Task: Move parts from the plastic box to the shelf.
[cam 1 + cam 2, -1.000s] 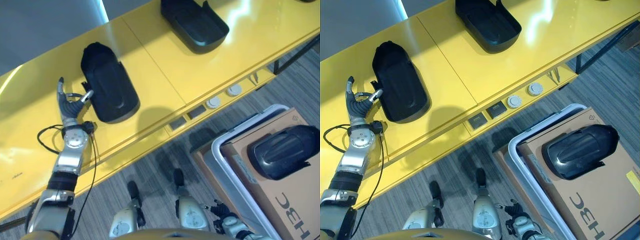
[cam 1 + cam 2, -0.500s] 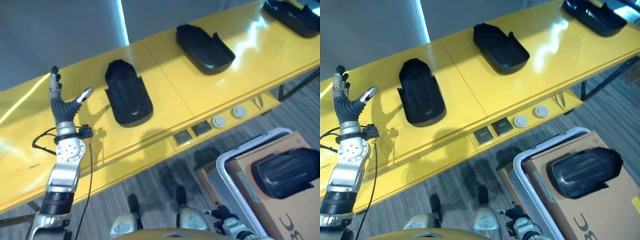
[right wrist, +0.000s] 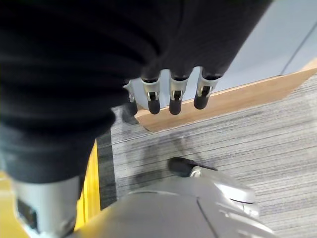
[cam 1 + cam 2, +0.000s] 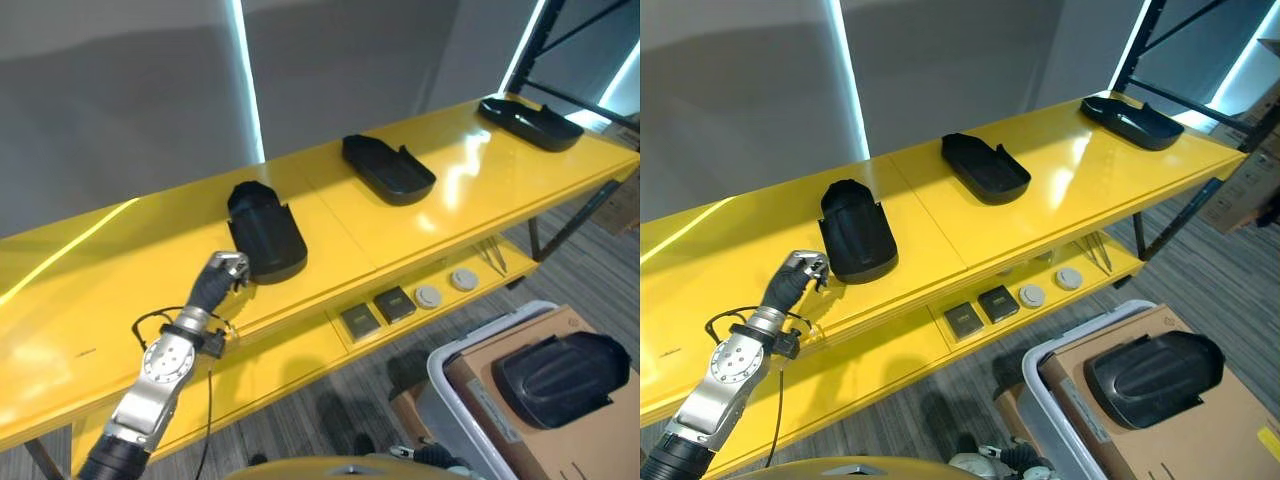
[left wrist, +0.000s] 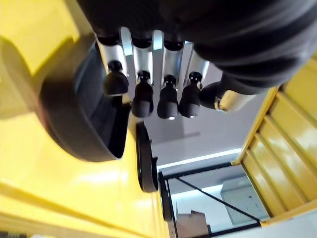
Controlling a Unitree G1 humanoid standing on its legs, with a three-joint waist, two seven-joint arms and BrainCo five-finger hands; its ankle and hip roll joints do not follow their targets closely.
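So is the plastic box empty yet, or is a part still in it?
Not empty. One black part lies on cardboard inside the plastic box, while three parts sit on the yellow shelf.

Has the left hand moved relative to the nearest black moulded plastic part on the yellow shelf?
Yes. The left hand has shifted from that part's left side to its near front edge, fingers curled.

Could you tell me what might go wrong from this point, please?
The left hand hangs just short of the nearest black part on the yellow shelf, empty; a stray swing could nudge that part out of place. The next part lies atop a cardboard box in the plastic box, so a loose grasp might drop it.
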